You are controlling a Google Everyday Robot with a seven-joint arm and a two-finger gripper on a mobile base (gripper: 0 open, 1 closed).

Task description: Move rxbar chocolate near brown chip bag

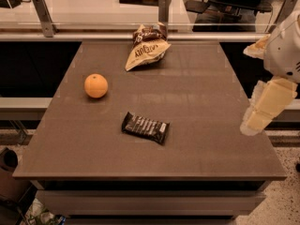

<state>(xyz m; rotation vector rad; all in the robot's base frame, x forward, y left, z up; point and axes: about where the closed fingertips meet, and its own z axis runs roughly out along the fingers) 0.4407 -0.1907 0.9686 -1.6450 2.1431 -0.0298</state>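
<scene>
The rxbar chocolate [145, 127] is a flat dark bar with pale lettering, lying near the middle front of the brown table [197, 93]. The brown chip bag [146, 49] is a wrinkly tan bag with a dark brown top end, lying at the table's far edge, well behind the bar. My gripper [255, 118] hangs at the right side of the table, just off its right edge, far to the right of the bar and touching nothing.
An orange [96, 86] sits on the left part of the table, left of and behind the bar. A glass barrier with metal posts [163, 9] runs along the far edge. The floor drops off at the front and right.
</scene>
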